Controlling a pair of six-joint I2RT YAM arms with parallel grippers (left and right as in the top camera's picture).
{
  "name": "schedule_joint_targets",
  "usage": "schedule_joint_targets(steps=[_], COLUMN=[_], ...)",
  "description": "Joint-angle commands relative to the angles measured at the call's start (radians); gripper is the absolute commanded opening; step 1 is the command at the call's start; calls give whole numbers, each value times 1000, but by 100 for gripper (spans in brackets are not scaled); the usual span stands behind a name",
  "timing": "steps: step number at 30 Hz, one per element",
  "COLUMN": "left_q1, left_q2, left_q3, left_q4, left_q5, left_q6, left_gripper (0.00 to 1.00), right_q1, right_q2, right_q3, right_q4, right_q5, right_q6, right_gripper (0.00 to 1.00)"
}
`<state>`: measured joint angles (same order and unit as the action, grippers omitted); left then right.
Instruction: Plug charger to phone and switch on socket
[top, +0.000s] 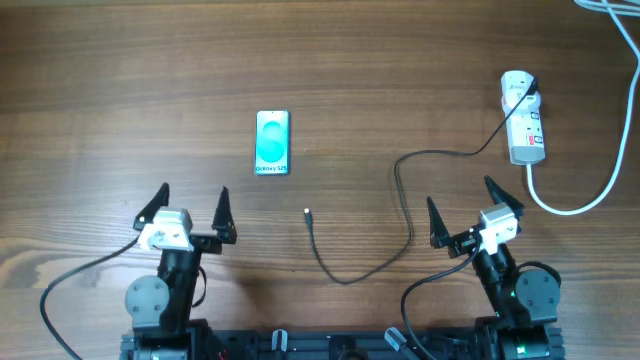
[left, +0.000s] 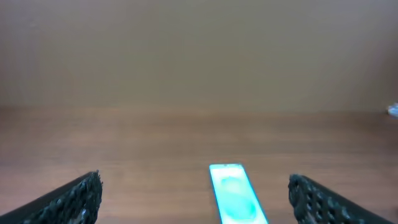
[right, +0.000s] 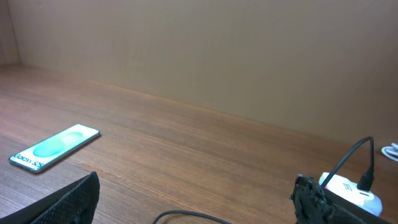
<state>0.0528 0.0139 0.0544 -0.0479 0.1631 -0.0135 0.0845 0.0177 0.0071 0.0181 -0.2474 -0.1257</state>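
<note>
Two arms sit at the near edge of the brown wooden bench (top: 100, 100), neither gripping anything. Left fingers (top: 224, 210) are spread wide and empty. Right fingers (top: 436, 225) are likewise released and hold nothing.

Small flat phone with cyan screen and white band (top: 272, 143) lies face up ahead of the left fingers, a little to their right and well apart. The left wrist view frames it between the two finger tips. That spot likely suits the left arm for steadying it.

Thin black charger cable (top: 345, 282) starts at its black plug (top: 530, 88), already seated in the far end of the short white oblong power strip (top: 523, 130). It crosses the bench, loops down between the arms and ends in a small dark connector tip (top: 307, 213). The tip lies free, near the phone's near short edge but not touching it. The slack loop probably leaves enough play to carry the tip across.

Power strip lies ahead of the right fingers and to their right, within that arm's side. Its thick white cord (top: 565, 211) curls off toward the right edge. The switch is too small to read.

Judgement: neither step is done. First move likely calls for a pinch just behind the tip, which is thin and may roll.
</note>
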Motion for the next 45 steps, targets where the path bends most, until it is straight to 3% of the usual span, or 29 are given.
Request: schedule_joint_targets(steps=[1,5,9,20,26,27,28,31,34,38,40,42,43,44,45], left_q1=[-3,-3,-3,-3,-3,-3,-5,-32,-81,-126,-143,-163,-168,-177,-182], left_q2=[-6,49,277,1355,1642,1669,1700,1778,1866,1928,1952,1982,1994,2010,2023], left_q3=[150,358,613,1690,1722,1722,1719,1712,1712,1712,1712,1712,1712,1712,1712], left_q4=[-127,-382,-585,-1299,-1135,-1117,-1105,-1099,-1068,-1010,-979,-967,-960,-944,-933], left_q5=[46,50,72,124,172,188,188,156,24,14,13,-9,-9,-9,-9], left_q6=[-103,-130,-124,-54,-54,-54,-74,-100,-174,-178,-194,-209,-209,-208,-208], left_gripper=[100,100,100,100,98,43,4,4,4,5,13,36,89,100,100], right_q1=[3,3,3,3,3,3,3,3,3,3,3,3,3,3,3], right_q2=[0,0,0,0,0,0,0,0,0,0,0,0,0,0,0], right_q3=[-2,-2,-2,-2,-2,-2,-2,-2,-2,-2,-2,-2,-2,-2,-2], right_q4=[3,3,3,3,3,3,3,3,3,3,3,3,3,3,3], right_q5=[-13,-13,-13,-13,-13,-13,-13,-13,-13,-13,-13,-13,-13,-13,-13], right_q6=[-6,-5,-5,-6,-5,-6,-5,-6,-5,-5,-5,-5,-5,-5,-5], right_gripper=[100,100,100,100,100,100,100,100,100,100,100,100,100,100,100])
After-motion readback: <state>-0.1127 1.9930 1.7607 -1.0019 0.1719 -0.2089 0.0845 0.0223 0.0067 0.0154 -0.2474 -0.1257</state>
